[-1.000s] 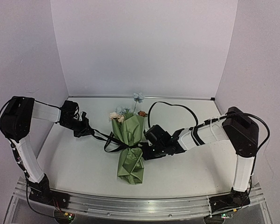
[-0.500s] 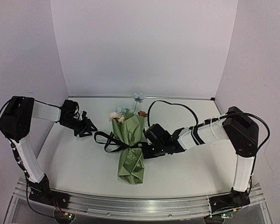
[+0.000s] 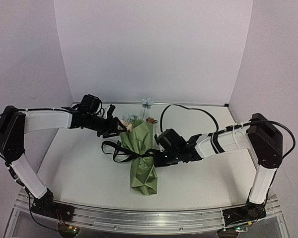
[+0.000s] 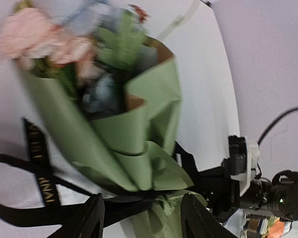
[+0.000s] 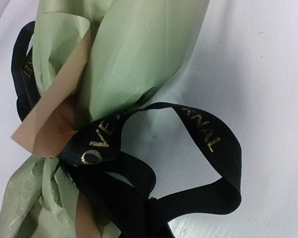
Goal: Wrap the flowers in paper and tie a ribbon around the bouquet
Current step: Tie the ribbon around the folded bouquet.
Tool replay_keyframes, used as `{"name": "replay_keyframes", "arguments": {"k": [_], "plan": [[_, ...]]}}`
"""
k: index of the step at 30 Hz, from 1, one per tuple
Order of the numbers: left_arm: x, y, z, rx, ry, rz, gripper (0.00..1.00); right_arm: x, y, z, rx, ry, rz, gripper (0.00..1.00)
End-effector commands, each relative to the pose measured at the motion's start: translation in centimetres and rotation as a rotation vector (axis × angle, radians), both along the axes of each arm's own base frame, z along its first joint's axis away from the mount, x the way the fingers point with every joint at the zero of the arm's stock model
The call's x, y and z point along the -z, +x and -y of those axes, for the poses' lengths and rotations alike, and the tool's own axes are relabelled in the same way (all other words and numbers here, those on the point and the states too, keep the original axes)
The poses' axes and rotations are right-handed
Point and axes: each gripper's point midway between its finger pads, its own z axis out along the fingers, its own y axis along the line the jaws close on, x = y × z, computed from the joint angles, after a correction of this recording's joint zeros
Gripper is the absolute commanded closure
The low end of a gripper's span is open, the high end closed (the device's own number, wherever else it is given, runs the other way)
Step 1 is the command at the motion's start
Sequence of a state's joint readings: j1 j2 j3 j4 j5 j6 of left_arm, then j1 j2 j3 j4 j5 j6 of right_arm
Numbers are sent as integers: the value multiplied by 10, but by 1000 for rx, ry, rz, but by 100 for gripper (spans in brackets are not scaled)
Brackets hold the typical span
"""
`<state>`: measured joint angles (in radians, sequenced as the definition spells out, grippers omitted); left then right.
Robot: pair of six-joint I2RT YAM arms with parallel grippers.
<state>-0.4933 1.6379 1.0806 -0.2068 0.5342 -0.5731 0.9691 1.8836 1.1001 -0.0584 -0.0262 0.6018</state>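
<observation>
At middle of table [image 3: 79, 171]: bouquet [image 3: 143, 161] lying flat, flowers [image 3: 131, 120] toward far edge, crumpled tail toward near edge. Around its waist: ribbon [image 3: 114, 150], black, loops trailing left over table. Right of waist: right gripper [image 3: 156, 157], pressed together, pinching ribbon. Just left of flowers: left gripper [image 3: 120, 129], fingers spread, holding nothing.

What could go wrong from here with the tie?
1. The right jaws are shut on the ribbon beside the bouquet, but the loops look slack, not cinched; a pull may drag the bouquet or slip the wrap off.
2. The left jaws stand open right by the flowers; closing there may crush blooms or catch the paper instead of the ribbon.
</observation>
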Motion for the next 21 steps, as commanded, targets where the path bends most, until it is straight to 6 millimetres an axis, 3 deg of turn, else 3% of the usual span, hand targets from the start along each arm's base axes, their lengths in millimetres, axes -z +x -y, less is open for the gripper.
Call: {"name": "replay_keyframes", "arguments": {"k": [1, 5, 10, 12, 16, 21], "plan": [[-17, -29, 69, 183, -90, -2, 49, -14, -4, 2, 18, 36, -10, 100], [3, -53, 100, 265, -74, -51, 52, -13, -6, 3, 21, 38, -23, 100], [23, -56, 103, 242, -35, -94, 51, -16, -8, 5, 19, 36, -32, 100], [21, -53, 92, 174, -12, -76, 47, -16, -9, 5, 18, 34, -37, 100], [16, -48, 50, -47, 28, -59, 43, -14, -9, 5, 18, 27, -45, 100], [38, -67, -7, -325, 62, -170, 45, -15, -11, 5, 18, 26, -48, 100]]}}
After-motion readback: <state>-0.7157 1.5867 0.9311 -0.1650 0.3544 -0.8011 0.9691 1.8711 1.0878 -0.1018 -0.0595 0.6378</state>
